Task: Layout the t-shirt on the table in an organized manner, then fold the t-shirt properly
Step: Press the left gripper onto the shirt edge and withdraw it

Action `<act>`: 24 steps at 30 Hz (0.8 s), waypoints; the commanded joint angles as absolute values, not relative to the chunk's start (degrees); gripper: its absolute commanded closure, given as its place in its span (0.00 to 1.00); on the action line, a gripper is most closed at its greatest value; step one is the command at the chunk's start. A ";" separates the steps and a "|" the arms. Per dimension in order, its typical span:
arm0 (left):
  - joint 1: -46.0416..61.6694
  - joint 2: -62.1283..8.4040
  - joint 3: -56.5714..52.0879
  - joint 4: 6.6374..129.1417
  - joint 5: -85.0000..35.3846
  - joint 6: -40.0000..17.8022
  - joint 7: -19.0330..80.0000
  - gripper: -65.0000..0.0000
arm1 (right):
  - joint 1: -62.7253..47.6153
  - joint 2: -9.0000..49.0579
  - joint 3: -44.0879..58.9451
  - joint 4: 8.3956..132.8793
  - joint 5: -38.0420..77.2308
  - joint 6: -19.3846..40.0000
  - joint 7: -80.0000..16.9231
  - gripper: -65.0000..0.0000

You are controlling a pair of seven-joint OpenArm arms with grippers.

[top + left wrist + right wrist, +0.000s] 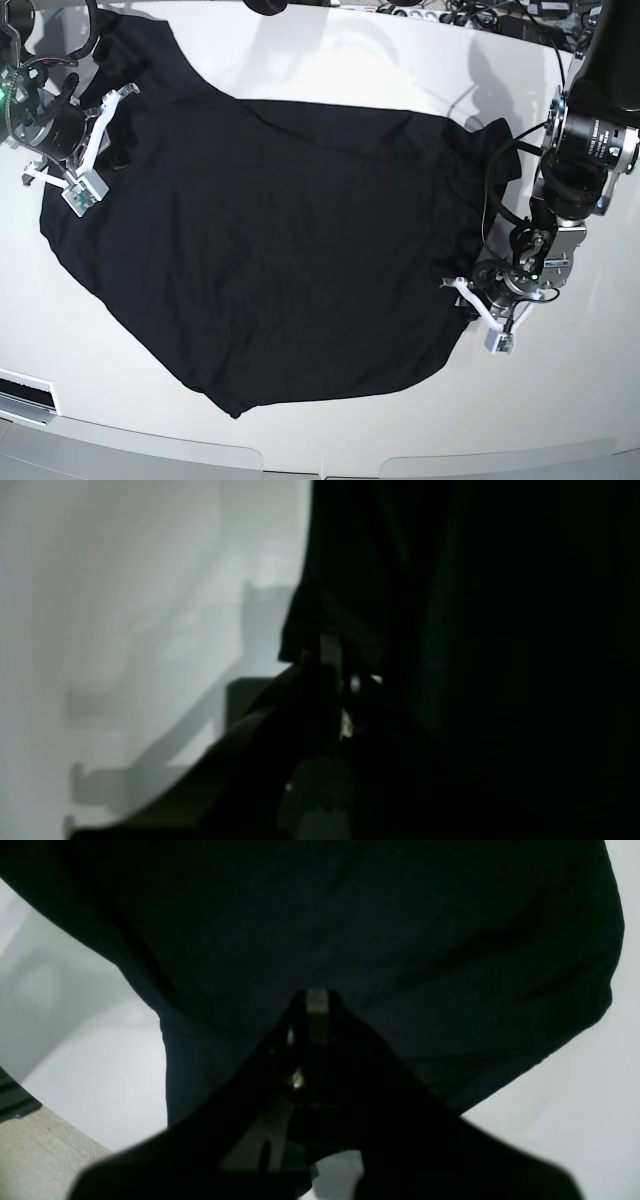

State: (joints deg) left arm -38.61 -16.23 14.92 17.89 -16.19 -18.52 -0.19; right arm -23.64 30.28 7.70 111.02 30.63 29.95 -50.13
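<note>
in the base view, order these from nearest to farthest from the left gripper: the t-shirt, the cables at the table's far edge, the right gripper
1. The t-shirt: touching the left gripper, at the cloth's right edge.
2. The cables: along the far edge of the table, top right.
3. The right gripper: across the shirt, far left.

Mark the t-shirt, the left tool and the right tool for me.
t-shirt [270,250]: base view, middle of the spread black cloth.
left tool [465,295]: base view, tips at the shirt's edge.
right tool [316,1002]: right wrist view, tips against the cloth.

Table [330,60]: glossy white top. On it: black t-shirt [270,250], spread between both grippers' fingers, wrinkled.
</note>
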 commanded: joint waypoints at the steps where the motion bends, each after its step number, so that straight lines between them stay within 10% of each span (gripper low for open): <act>1: -40.40 -16.49 14.63 18.55 -16.51 -18.83 -1.28 1.00 | -23.35 31.11 8.19 111.94 31.27 29.95 -49.28 1.00; 17: -40.71 -21.43 14.66 18.55 -14.02 -7.22 -0.45 1.00 | -23.33 31.14 8.19 111.94 31.46 29.95 -50.57 1.00; 24: -41.10 -23.97 14.63 18.83 -21.47 -19.00 -0.47 1.00 | -23.35 31.11 8.19 111.94 31.66 29.95 -50.59 1.00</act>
State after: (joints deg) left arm -39.07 -22.92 14.92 18.02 -21.10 -20.16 0.95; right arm -23.66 30.30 7.70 111.02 31.05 29.95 -51.44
